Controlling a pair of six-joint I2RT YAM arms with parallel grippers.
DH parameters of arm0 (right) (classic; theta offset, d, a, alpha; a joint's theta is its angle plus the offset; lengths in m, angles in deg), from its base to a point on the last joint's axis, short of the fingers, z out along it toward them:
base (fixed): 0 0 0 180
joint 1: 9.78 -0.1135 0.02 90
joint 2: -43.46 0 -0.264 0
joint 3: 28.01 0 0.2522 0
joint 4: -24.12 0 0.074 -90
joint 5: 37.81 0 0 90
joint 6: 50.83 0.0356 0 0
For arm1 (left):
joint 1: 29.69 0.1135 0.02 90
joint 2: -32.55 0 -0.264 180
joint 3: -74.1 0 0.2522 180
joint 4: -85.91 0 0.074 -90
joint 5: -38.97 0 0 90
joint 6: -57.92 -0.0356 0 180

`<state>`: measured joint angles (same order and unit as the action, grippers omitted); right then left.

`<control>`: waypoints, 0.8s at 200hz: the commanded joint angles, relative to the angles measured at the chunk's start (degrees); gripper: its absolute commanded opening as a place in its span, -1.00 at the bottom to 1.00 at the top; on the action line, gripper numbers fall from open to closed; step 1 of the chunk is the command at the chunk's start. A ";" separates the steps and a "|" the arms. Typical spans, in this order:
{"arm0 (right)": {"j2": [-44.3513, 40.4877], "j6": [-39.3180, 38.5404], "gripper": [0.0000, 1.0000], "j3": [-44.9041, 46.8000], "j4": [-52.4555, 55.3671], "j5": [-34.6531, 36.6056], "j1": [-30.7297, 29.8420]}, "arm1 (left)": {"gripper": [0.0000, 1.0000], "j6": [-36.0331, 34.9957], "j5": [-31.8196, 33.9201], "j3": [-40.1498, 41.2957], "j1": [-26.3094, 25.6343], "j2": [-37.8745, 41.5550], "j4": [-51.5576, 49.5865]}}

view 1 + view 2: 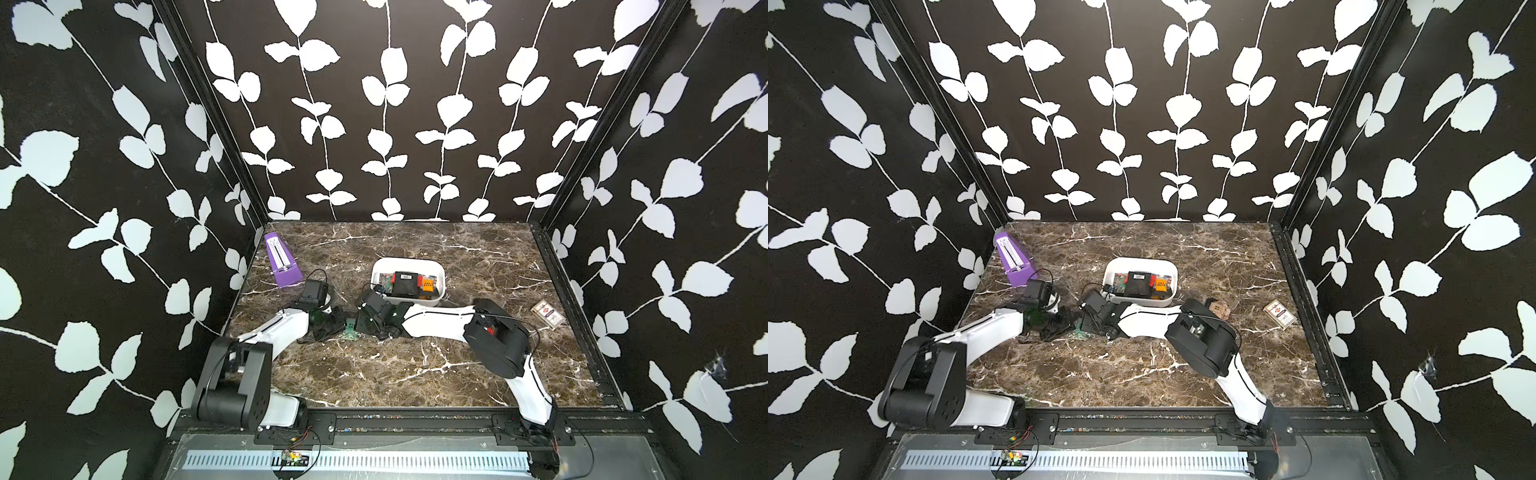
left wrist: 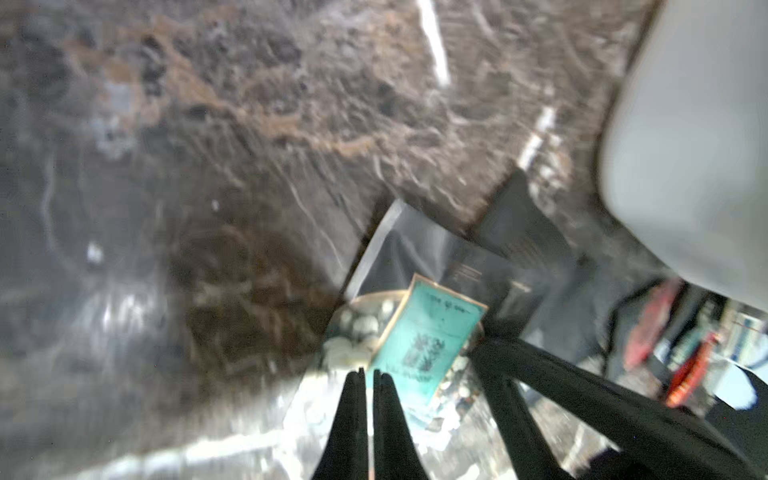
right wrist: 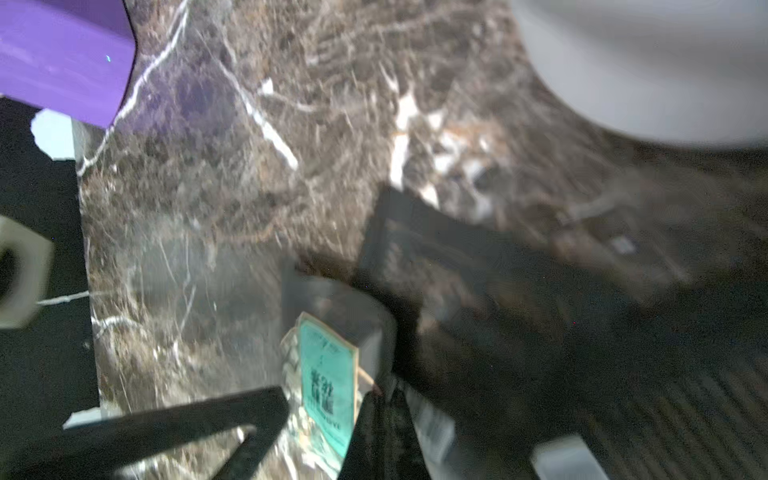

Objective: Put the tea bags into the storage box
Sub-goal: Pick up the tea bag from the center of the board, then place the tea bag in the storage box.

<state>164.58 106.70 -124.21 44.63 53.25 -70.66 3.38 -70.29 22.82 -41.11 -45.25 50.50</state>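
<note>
Beside the green tea bag (image 2: 424,332) — print blurred — left jaws and right jaws sit pressed together.

No word or number can be read letter for letter. The black tea bag (image 1: 405,286) on top in the storage box (image 1: 407,261) carries a white barcode label, its bars too fine to make out. The orange tea bag (image 1: 428,285) beside it has dark print, illegible. The green tea bag (image 2: 424,340) on the counter (image 1: 415,374) bears a block of dark characters with a line of small letters under it, all blurred. The metronome (image 1: 280,259) shows a white scale strip with tick marks; the card-like pack (image 1: 547,316) a red emblem
</note>
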 commanded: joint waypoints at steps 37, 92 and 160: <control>-19.67 -2.11 -1.00 10.79 4.77 7.54 -4.33 | -1.00 0.89 -1.01 -2.50 0.27 13.94 -9.63; -32.43 -7.13 -1.00 11.56 13.28 15.47 0.93 | -1.00 2.90 -5.84 -5.30 0.26 10.16 -5.16; -27.17 -11.26 -1.00 8.73 9.46 10.31 16.42 | -0.98 2.94 -7.30 -9.37 0.26 0.73 -1.97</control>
<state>133.26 97.87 -113.45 55.21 64.90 -56.91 6.05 -75.96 15.78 -41.11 -42.95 46.35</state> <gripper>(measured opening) 0.047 0.047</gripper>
